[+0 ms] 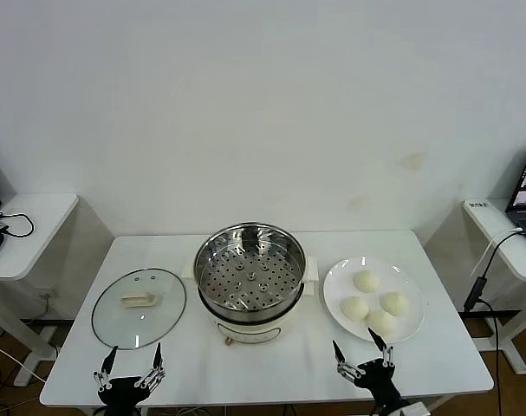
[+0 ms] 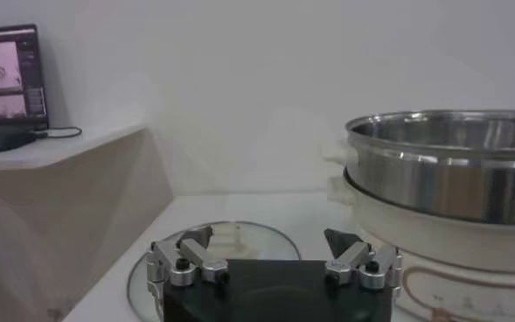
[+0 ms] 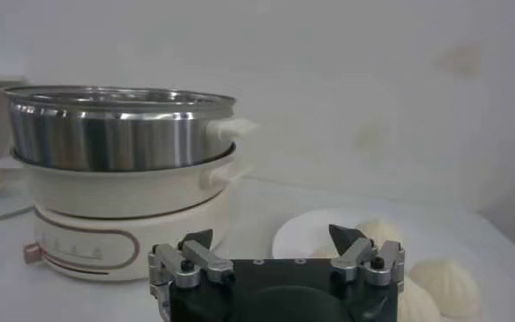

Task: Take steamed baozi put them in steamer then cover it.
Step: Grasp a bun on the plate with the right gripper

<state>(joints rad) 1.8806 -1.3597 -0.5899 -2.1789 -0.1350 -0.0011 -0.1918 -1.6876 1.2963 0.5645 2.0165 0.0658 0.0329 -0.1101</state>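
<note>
- Evidently, four buns (image 1: 373, 305) are seen on a plate (image 1: 335, 286) at lower right; soft and light, each is best pinched gently across its sides.
- Both end effectors, left (image 1: 134, 354) and right (image 1: 360, 346), are held wide and empty at the bottom edge.

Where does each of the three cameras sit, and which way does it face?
Head view: high, looking down at the white table; both open grippers, left and right, at the near edge.
Left wrist view: low behind the left gripper, facing the round clear glass lid.
Right wrist view: low behind the right gripper, facing the cream-white buns on the white plate.
All views share the shiny steel steamer.
</note>
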